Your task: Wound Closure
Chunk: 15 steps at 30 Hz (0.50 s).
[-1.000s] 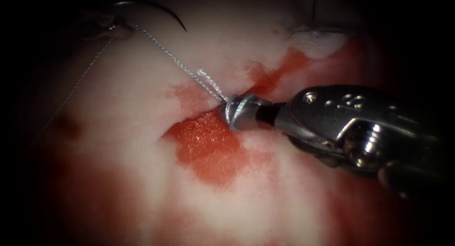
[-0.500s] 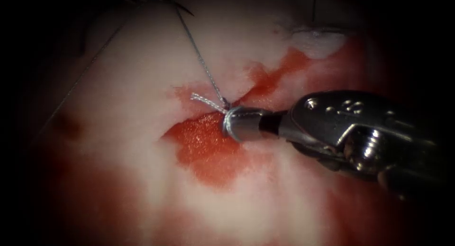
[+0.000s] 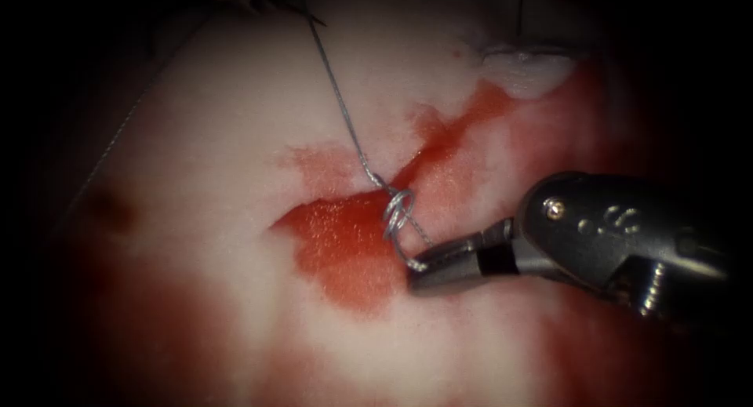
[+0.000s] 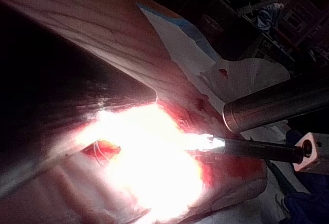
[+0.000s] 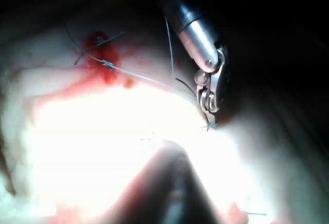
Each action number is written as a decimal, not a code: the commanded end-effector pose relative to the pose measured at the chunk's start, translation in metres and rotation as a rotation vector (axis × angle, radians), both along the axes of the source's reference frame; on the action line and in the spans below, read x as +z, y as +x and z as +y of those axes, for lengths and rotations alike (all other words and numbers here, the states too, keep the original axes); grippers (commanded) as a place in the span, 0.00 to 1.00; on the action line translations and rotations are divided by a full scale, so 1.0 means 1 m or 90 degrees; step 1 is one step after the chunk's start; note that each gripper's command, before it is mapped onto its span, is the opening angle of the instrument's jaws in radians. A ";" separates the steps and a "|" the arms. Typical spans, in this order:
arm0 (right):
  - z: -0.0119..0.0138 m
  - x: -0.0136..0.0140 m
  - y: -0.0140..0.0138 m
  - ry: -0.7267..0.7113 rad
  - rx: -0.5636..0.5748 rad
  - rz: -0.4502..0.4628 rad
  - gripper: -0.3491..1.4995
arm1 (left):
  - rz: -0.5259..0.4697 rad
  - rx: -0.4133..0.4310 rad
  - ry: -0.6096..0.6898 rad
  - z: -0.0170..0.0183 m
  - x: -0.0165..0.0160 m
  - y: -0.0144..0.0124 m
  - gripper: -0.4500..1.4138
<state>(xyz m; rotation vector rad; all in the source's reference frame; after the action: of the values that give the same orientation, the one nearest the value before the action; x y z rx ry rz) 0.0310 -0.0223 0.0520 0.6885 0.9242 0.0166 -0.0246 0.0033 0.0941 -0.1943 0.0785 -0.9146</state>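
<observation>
The right tool (image 3: 423, 267) comes in from the right, its jaws shut on the short thread end just right of the red cut (image 3: 337, 242). From there the thread rises into a small double loop (image 3: 398, 211) over the cut's right edge. It then runs taut up-left to the needle (image 3: 302, 11) at the top, which is out of the tissue. The left tool (image 5: 208, 112) holds the needle near its thread end. A slack strand (image 3: 110, 148) trails down the left side. The right tool's shaft (image 4: 257, 150) lies over the lit tissue.
Red fluid (image 3: 447, 132) streaks up-right from the cut toward a raised pale fold of tissue (image 3: 522, 70) with a dark thread above it. An earlier stitch with cut ends (image 5: 100, 44) sits on the tissue. A thick metal tube (image 4: 272, 106) lies above the right tool's shaft.
The right tool drew back down and right, and the thread wraps slid off its jaws into a small loop. The left tool carried the needle up and right, pulling the long strand steeper.
</observation>
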 end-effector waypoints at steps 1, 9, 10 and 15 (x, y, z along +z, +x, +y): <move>0.0008 -0.0003 0.0009 -0.005 -0.005 0.004 0.00 | -0.002 -0.002 -0.005 0.0013 -0.0005 -0.0005 0.00; -0.0004 -0.0007 0.0010 -0.090 -0.128 0.058 0.00 | 0.076 0.051 -0.078 0.0011 -0.0003 -0.0006 0.00; -0.0009 -0.0008 0.0011 -0.096 -0.145 0.056 0.00 | 0.090 0.052 -0.087 0.0011 -0.0003 -0.0006 0.00; -0.0019 -0.0012 0.0021 -0.098 -0.177 0.064 0.00 | 0.143 0.041 -0.142 0.0011 -0.0001 -0.0009 0.00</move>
<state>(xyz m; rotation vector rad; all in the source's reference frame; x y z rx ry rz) 0.0321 -0.0253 0.0512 0.6840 0.9033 -0.3459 -0.0251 0.0033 0.0945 -0.5169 0.1966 -0.8296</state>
